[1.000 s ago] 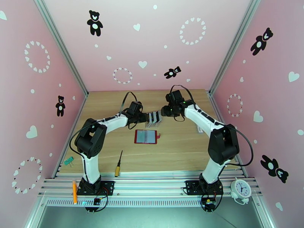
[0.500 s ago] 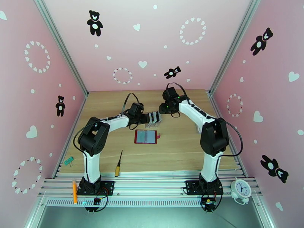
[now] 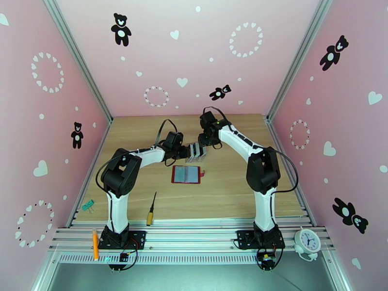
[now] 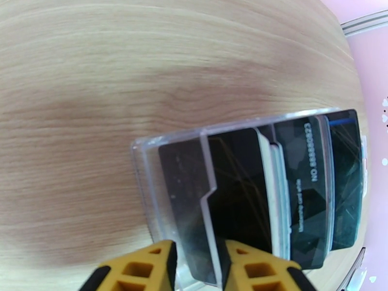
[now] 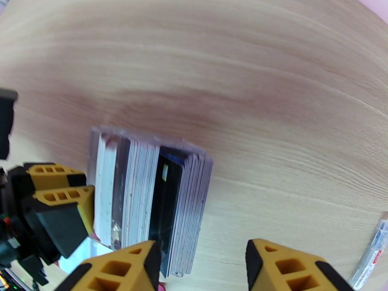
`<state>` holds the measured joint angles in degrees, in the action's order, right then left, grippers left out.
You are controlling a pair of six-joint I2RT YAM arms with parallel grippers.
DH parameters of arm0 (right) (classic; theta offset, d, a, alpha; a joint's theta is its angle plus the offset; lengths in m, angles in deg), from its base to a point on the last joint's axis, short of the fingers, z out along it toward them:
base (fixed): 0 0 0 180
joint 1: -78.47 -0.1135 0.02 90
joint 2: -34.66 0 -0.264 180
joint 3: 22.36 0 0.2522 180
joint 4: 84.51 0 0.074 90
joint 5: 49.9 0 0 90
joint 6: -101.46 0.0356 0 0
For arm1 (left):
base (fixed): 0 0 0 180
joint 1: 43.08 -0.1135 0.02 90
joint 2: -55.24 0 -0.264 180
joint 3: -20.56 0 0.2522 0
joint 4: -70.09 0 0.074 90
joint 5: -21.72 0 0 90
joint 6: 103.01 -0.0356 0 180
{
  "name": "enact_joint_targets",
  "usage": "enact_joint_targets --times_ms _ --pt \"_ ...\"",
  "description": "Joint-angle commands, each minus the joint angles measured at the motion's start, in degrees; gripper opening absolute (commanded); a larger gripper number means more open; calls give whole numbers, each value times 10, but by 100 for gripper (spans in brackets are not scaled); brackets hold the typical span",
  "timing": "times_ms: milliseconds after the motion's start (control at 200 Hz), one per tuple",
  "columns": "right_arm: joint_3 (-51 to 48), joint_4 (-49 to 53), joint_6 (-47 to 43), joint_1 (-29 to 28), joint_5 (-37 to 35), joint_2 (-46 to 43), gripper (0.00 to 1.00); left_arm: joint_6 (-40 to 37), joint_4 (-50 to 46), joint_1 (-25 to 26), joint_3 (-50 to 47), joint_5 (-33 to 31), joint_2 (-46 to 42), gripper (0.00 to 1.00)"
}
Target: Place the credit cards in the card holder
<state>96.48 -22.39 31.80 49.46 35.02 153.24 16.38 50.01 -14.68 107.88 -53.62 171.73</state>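
The credit cards (image 4: 296, 190) stand on edge in a clear plastic slotted rack (image 3: 198, 150): black ones, a pale one and a teal one (image 4: 347, 180). My left gripper (image 4: 199, 272) is at the rack's left end, its yellow jaws closed on the end partition and the dark card beside it. My right gripper (image 5: 201, 267) hangs open over the rack's right end, with the cards (image 5: 169, 204) just off its fingertips. From above, the left gripper (image 3: 188, 151) and right gripper (image 3: 204, 140) flank the rack. The card holder (image 3: 186, 174), a dark red wallet, lies open just in front.
A yellow-handled screwdriver (image 3: 152, 209) lies near the front edge and a green clip (image 3: 88, 205) at the front left. An orange pen (image 3: 95, 243) and a white clock (image 3: 307, 240) rest on the rail. A small clear item (image 3: 254, 164) lies right of the rack.
My right arm has swung left and brought its gripper over the rack. My left gripper's jaws have narrowed onto the rack's end. The wallet has not moved.
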Motion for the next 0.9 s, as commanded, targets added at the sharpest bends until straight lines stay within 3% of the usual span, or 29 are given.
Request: enact_joint_targets --times_ms 0,210,896 --pt "35 36 -9 -10 -36 18 53 9 -8 -3 3 19 31 30" --pt "47 47 -14 -26 -62 34 57 16 -4 -4 4 33 35 30" --pt "61 51 -8 -31 -78 89 57 16 -8 -4 6 35 38 30"
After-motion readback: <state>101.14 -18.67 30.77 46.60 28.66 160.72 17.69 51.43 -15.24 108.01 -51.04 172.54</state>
